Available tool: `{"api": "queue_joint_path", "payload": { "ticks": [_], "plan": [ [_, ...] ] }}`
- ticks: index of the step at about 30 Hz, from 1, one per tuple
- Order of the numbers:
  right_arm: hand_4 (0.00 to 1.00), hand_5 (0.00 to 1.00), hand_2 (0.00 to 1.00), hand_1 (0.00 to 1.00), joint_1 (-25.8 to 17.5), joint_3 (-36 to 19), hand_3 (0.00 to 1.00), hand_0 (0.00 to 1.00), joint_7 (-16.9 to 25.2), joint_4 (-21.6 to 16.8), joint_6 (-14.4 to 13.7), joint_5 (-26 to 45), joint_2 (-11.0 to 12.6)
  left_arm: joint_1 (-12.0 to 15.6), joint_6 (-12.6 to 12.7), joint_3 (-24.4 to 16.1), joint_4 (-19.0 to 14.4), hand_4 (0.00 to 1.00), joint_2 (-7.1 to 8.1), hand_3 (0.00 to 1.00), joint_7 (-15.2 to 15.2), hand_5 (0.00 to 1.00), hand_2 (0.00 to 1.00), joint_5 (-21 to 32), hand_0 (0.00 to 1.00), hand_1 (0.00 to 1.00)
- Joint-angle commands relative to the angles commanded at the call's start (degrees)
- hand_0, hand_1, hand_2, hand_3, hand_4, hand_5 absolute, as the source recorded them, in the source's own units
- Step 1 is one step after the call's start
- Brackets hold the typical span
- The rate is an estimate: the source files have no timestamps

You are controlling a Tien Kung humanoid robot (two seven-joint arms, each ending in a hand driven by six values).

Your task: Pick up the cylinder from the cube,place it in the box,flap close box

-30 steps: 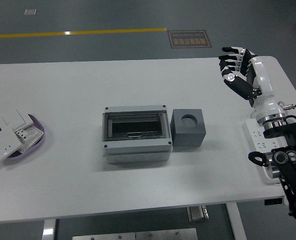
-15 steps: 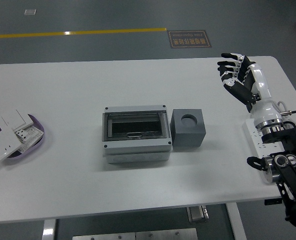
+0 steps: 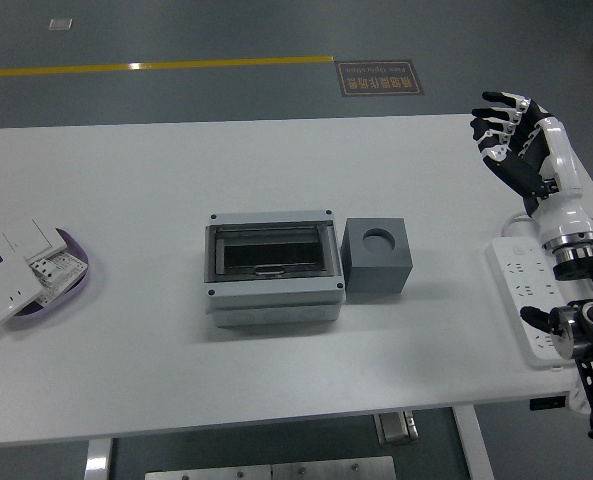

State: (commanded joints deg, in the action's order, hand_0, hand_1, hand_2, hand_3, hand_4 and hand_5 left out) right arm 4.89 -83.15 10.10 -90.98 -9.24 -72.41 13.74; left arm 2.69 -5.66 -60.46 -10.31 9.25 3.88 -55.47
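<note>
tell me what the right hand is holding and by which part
Nothing is held. The right hand hangs with fingers spread above the white table's far right corner, well apart from the dark grey cube and the grey box.

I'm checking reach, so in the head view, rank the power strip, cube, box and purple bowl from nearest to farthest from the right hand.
From the right hand, raised over the table's far right corner:
1. Power strip, at the right edge below the hand.
2. Cube, mid-table.
3. Box, just left of the cube.
4. Purple bowl, at the far left edge.
</note>
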Motion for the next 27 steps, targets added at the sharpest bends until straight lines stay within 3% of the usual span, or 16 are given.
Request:
{"api": "queue_joint_path", "payload": {
  "ticks": [11,27],
  "plan": [
    [0.680,0.200,0.643,0.616,-0.2,-0.3,0.669,0.588,0.8,0.2,-0.2,1.1,0.1,-0.6,-0.1,3.1,0.0,0.724,-0.22,0.638,-1.6,0.282,0.574,2.4,0.637,0.663],
    [0.722,0.203,0.636,0.608,-0.4,-0.8,0.651,0.577,1.0,0.7,-0.5,0.7,-0.3,-0.9,0.0,-0.1,0.0,0.723,-0.63,0.640,-0.5,0.279,0.574,-0.3,0.635,0.663]
  ]
}}
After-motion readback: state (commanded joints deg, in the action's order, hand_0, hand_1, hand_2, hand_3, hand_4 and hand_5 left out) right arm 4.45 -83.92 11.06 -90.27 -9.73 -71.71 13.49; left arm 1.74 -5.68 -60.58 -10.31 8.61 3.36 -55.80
